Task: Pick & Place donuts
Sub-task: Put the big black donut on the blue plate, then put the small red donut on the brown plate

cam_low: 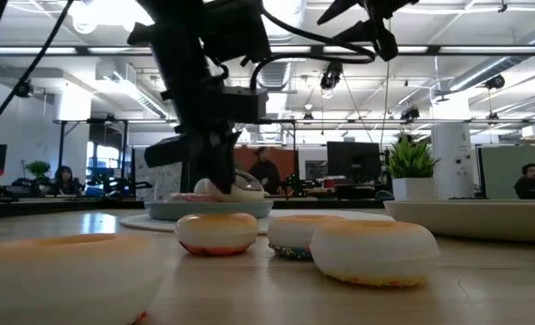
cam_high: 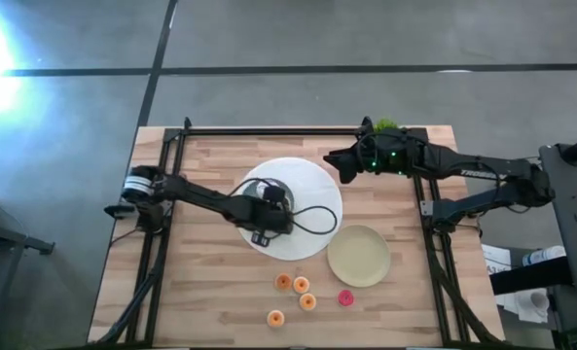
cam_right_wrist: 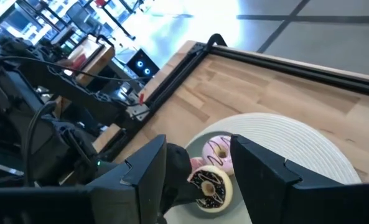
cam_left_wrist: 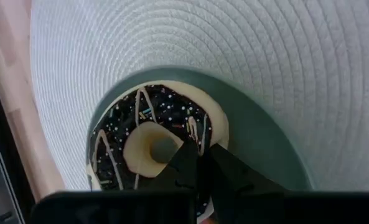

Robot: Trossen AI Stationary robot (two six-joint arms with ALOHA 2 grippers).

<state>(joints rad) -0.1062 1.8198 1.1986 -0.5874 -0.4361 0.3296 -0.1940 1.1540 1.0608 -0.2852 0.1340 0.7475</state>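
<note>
A chocolate-glazed donut (cam_left_wrist: 153, 118) with sprinkles is held over a teal plate (cam_left_wrist: 259, 143) on the white woven placemat (cam_high: 307, 190). A pink donut (cam_right_wrist: 218, 149) sits beside it on the same plate. My left gripper (cam_left_wrist: 200, 158) reaches down onto the plate and is shut on the chocolate donut. My right gripper (cam_right_wrist: 196, 165) hovers open in the air above the mat's far right part (cam_high: 342, 160), touching nothing. Several orange donuts (cam_high: 302, 285) and a red one (cam_high: 345, 297) lie on the wood near the table's near edge. My left gripper holds the chocolate donut by the near part of its ring (cam_left_wrist: 193, 134). One finger (cam_left_wrist: 175, 165) stands at the hole and the other (cam_left_wrist: 234, 168) at the outer rim, as far as the wrist view shows. The fingers come from above. The donut is held tilted over the teal plate.
An empty beige plate (cam_high: 359, 256) lies right of the mat's near edge, just beyond the loose donuts. A green plant (cam_high: 385, 125) stands at the far right corner. Black frame rails (cam_high: 162, 194) run along the table's left, right and far sides.
</note>
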